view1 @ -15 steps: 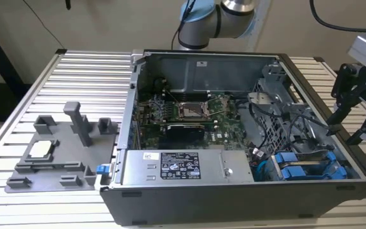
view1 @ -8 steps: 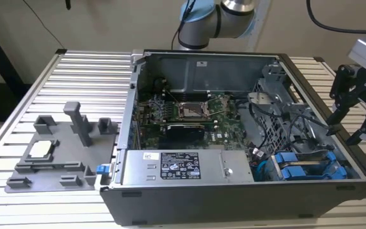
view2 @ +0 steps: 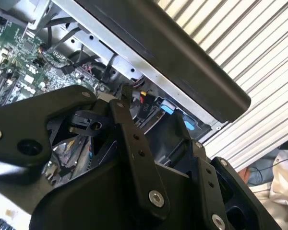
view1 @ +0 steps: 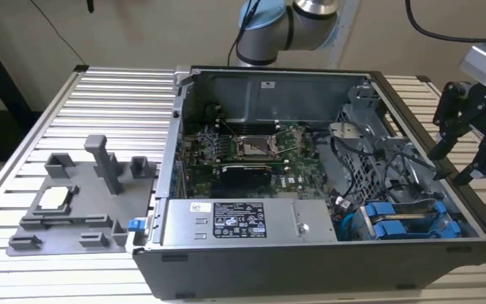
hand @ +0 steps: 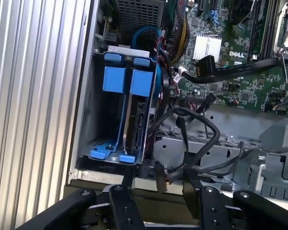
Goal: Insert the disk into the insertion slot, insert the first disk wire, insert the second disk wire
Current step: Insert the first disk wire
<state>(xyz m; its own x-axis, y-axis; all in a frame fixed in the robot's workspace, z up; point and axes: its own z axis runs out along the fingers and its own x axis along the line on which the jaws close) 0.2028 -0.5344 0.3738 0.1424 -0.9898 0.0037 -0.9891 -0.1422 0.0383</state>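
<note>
Currently the hand (view1: 452, 166) hangs above the computer case (view1: 311, 266), over the case wall on the exterior view's right. Its two black fingers (view1: 442, 136) are partly open and a cable's connector end lies between them. The hand holds no part and touches neither the case nor its contents. In the first wrist view the fingers project past the dark top edge of that case wall, with a cable's connector end between them.

The disk (hand: 137, 115) sits inside the case, standing on edge in the insertion slot (hand: 89, 115). This slot is the grey sheet-metal bay in the case corner, next to the ribbed desk (view1: 108, 101). The disk's blue carrier frames the dark drive body, with blue tabs at both ends. A second blue carrier (hand: 113, 96) stands just beside the disk in the same cage, on the side nearer the outer case wall.

Black cables (hand: 201, 129) loop loosely across the metal bracket beside the cage, near the disk's edge. Whether any of them is plugged into the disk cannot be determined.

The silver power-supply box (view1: 243, 221) lies beside the cage on the exterior view's left, and the green motherboard (view1: 252, 149) lies beyond it. A grey fixture plate (view1: 66, 209) rests on the desk, right beside the case.
</note>
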